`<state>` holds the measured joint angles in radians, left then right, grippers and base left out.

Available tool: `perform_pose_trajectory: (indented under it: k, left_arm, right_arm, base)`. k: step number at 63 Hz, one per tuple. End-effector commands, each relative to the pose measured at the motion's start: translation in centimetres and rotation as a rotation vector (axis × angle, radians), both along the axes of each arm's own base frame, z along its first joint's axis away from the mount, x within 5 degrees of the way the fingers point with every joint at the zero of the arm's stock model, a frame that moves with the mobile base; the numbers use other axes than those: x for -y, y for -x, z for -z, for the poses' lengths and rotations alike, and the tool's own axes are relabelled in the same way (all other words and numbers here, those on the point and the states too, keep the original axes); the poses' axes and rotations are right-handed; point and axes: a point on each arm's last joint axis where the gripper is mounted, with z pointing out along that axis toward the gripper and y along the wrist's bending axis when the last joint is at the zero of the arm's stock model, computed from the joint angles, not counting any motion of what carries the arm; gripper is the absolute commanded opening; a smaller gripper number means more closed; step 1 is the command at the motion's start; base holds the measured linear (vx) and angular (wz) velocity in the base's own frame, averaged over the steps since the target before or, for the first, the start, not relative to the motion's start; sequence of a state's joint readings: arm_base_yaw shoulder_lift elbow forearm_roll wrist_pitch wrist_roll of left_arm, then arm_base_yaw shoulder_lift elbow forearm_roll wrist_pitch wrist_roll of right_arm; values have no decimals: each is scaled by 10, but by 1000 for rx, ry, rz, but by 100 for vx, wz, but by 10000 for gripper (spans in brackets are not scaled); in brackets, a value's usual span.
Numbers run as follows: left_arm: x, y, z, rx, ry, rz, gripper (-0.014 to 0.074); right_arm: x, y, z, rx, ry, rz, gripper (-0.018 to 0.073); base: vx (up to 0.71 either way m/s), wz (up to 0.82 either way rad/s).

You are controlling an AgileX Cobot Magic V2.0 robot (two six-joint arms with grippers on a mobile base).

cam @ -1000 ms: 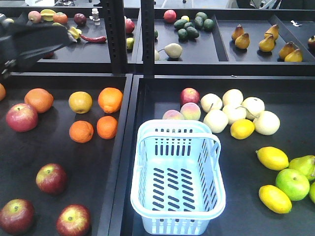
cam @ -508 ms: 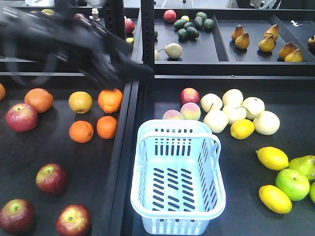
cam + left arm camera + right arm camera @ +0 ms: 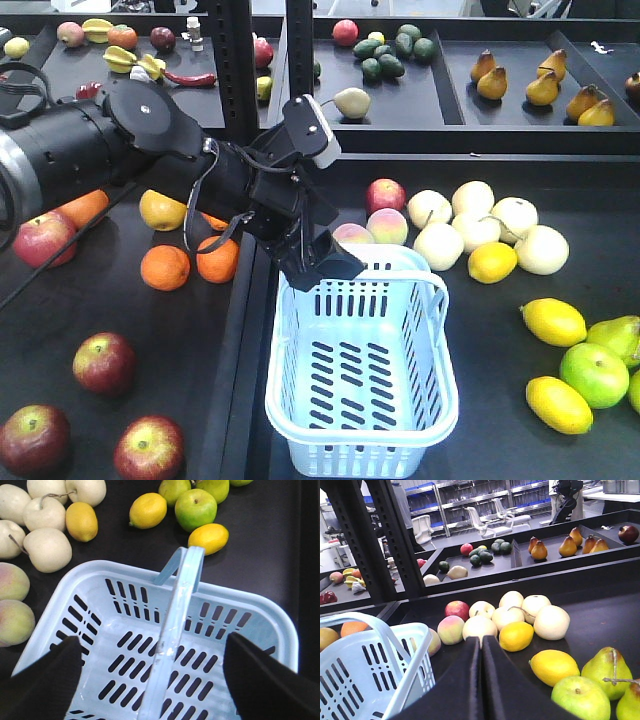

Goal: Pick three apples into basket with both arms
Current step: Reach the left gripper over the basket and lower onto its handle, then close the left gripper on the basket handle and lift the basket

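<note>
— How is the left gripper (image 3: 150, 642) set?
— Spread wide. Its two dark fingers (image 3: 45, 680) stand at either side of the wrist view with nothing between them, and it touches nothing that I can see. It hangs over the basket (image 3: 87, 570), and the handle (image 3: 172, 620) runs across right under the gap.

— And seen from the front?
— The left arm (image 3: 110, 150) stretches from the left, above the oranges (image 3: 165, 267). The gripper sits over the basket's far left corner, just beside two peaches (image 3: 352, 235).

— Where is the basket?
— On the right tray (image 3: 490, 340), close to its left edge, upright, its slotted floor bare.

— The apples?
— Three apples (image 3: 103, 362) lie in the near corner of the left tray (image 3: 60, 320), apart from one another and well apart from the gripper. A fourth apple (image 3: 35, 245) lies at the left edge, under the arm.

— The right gripper (image 3: 481, 645)?
— Pressed together, tip against tip, holding nothing. It is low over the right tray, pointing toward a lemon (image 3: 516, 636), with the basket off to its left.
</note>
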<state>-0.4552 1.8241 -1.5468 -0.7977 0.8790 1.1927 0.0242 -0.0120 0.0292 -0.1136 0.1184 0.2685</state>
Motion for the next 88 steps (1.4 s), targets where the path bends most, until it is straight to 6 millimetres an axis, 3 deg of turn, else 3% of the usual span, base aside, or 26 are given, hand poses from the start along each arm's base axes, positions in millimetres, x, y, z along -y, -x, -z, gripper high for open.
perform_pose_trajectory:
  k: [1,14,47,64,72,88]
  left_arm:
    - [1,4,-32,85,78,-29,558]
    - [1,0,-29,99,75,-50,558]
    - [11,-18,23,-20,7,-31,558]
    - [11,-19,26,-25,4,-35,529]
    - [11,-19,26,-27,5,-38,421]
    - [12,-15,21,-53,30,-29,0]
  right_arm:
    - [0,0,-3,67,11,-3,-4]
    - [0,0,-3,67,11,-3,-4]
    - [0,0,-3,67,11,-3,-4]
    - [0,0,-3,67,11,-3,-4]
    - [0,0,-3,67,11,-3,-4]
    - [0,0,-3,67,11,-3,-4]
  base:
    - [0,0]
    - [0,0]
    - [0,0]
    - [0,0]
    - [0,0]
    - [0,0]
